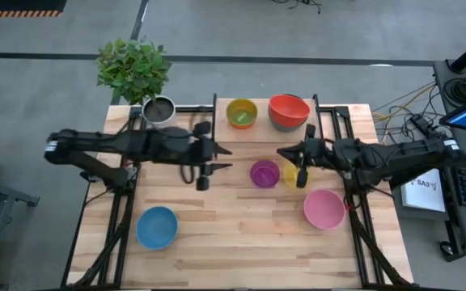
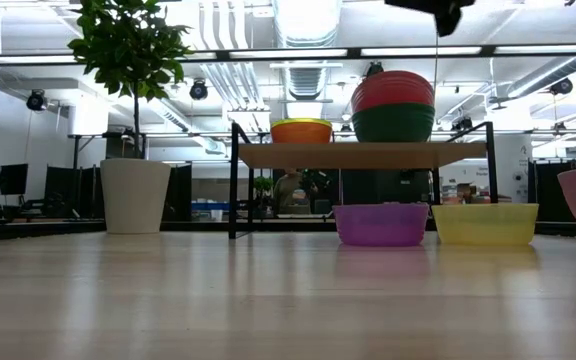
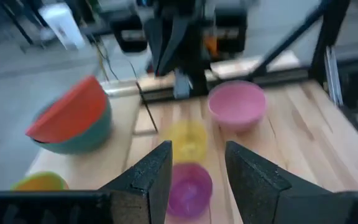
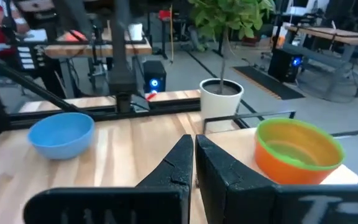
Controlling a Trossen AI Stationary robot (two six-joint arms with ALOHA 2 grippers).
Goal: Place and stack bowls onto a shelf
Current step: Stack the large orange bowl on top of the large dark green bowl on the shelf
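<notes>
The light-wood shelf stands at the table's far middle. On it stand an orange bowl with a green bowl inside it, and a red bowl stacked on a teal bowl. The purple bowl and the yellow bowl rest on the table in front of the shelf. The pink bowl is at the near right and the blue bowl at the near left. My left gripper is open and empty, left of the purple bowl. My right gripper is shut and empty, above the yellow bowl.
A white pot with a green plant stands at the far left, next to the shelf. Black frame bars run along the table's left and right sides. Bare tabletop lies between the blue and pink bowls.
</notes>
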